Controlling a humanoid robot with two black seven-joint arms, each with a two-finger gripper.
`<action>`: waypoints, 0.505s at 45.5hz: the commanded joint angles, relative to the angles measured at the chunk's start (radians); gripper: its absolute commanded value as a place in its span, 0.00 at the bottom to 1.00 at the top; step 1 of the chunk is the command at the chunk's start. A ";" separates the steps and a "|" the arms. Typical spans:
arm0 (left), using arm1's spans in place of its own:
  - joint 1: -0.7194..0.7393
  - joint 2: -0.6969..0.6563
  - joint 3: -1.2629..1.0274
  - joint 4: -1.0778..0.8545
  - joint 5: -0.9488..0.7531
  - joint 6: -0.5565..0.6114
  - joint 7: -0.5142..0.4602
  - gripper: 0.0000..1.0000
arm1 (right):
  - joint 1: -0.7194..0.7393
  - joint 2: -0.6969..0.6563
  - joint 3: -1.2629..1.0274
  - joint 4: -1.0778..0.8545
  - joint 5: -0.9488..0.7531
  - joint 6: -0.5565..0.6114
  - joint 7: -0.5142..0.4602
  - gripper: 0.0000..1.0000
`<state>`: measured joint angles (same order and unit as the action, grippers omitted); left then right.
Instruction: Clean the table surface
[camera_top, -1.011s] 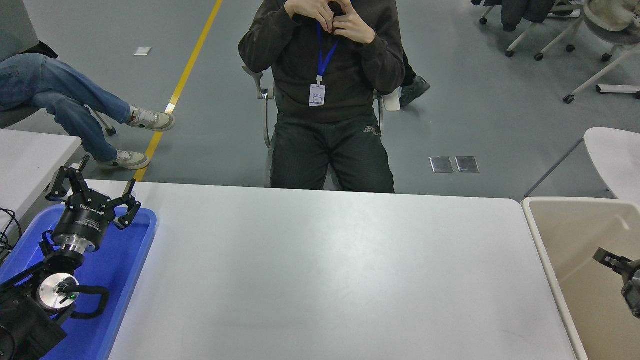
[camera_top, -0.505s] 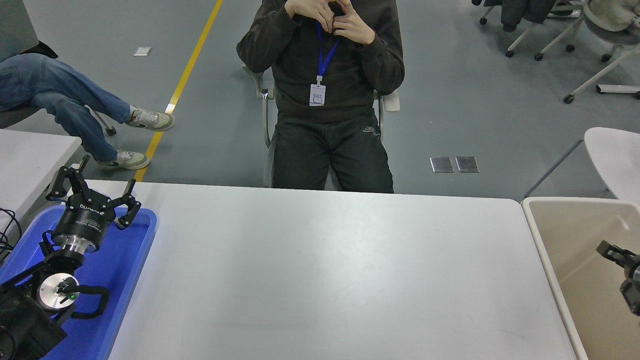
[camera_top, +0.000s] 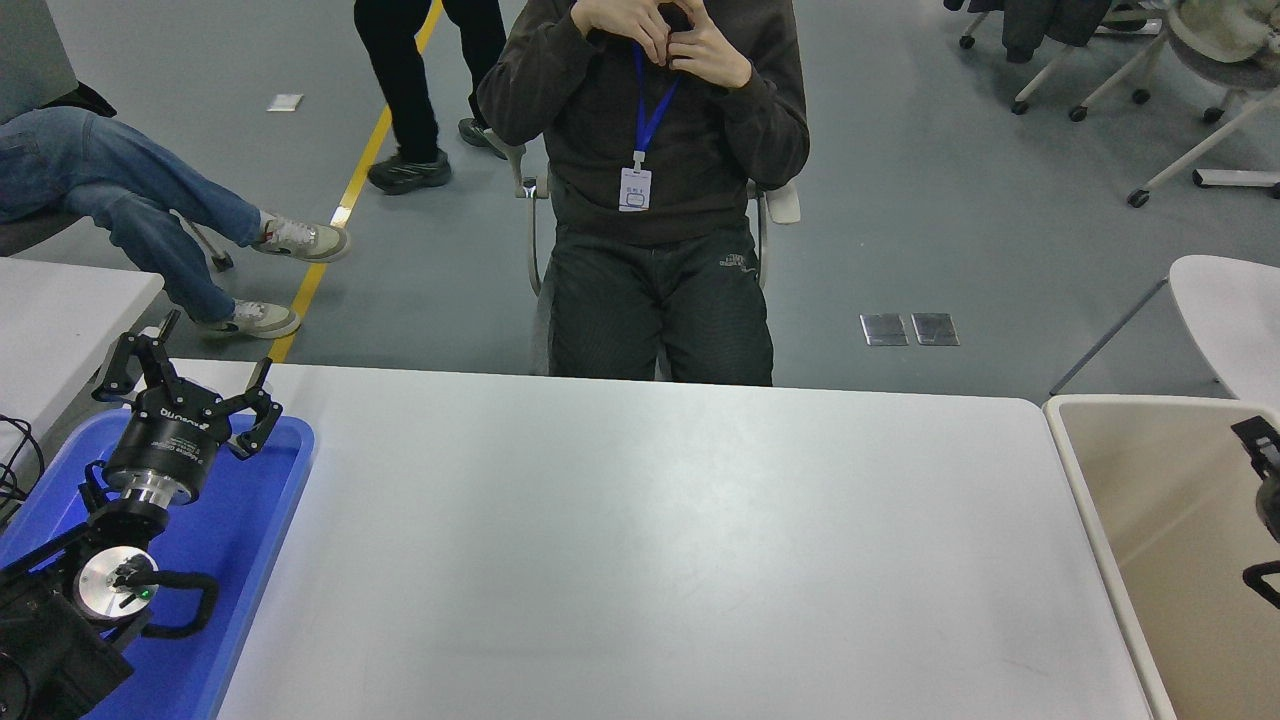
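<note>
The table surface (camera_top: 650, 540) is a wide, light grey-white top with rounded corners, and nothing lies on it. My left gripper (camera_top: 193, 385) is parked open and empty over the blue tray (camera_top: 255, 520) at the lower left. My right gripper (camera_top: 1264, 505) shows only as black parts at the right edge, above the beige bin (camera_top: 1150, 500). Most of it is cut off by the frame.
A person in dark clothes (camera_top: 655, 200) sits at the far side, hands held together at the chest. Another person's legs (camera_top: 410, 90) stand behind to the left. A seated person in jeans (camera_top: 120, 200) is at far left. Another white table (camera_top: 1230, 320) stands at the right.
My right gripper has moved up and to the right over the bin, further out of the picture. A standing person's legs have come into view at the top. My left arm has not moved.
</note>
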<state>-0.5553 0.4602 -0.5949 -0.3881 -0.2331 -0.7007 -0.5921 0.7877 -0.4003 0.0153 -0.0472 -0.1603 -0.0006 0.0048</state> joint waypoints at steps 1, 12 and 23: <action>0.000 0.000 0.000 0.000 0.000 0.001 0.000 1.00 | 0.038 -0.009 0.267 -0.002 0.137 0.050 0.001 1.00; 0.000 0.000 0.000 0.000 0.000 0.001 0.000 1.00 | 0.062 -0.002 0.429 0.013 0.172 0.051 0.001 1.00; 0.000 0.000 0.000 0.000 0.000 0.001 0.000 1.00 | -0.001 -0.038 0.649 0.194 0.208 0.053 0.003 1.00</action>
<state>-0.5553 0.4602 -0.5951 -0.3880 -0.2331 -0.6994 -0.5921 0.8341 -0.4079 0.4794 0.0050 0.0131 0.0468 0.0064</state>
